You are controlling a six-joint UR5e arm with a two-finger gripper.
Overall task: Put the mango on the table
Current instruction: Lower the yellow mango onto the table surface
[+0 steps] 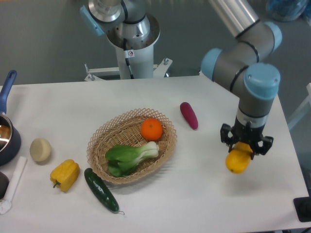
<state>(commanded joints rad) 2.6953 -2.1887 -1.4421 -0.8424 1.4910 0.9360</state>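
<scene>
Gripping mango in tool (jaws closed), low over table

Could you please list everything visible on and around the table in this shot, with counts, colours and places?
mango: one, yellow-orange, held in the claw over the table's right side
table: one, white, fills most of the view
basket: one, tan wicker, table centre
orange: one, orange, in the basket's back part
leafy green: one, green with a pale stalk, in the basket's front
purple vegetable: one, magenta, right of the basket
cucumber: one, dark green, front-left of the basket
bell pepper: one, yellow, left of the cucumber
round pale item: one, beige, left side
pot: one, dark blue, left edge
claw: one, black, shut on the mango
</scene>
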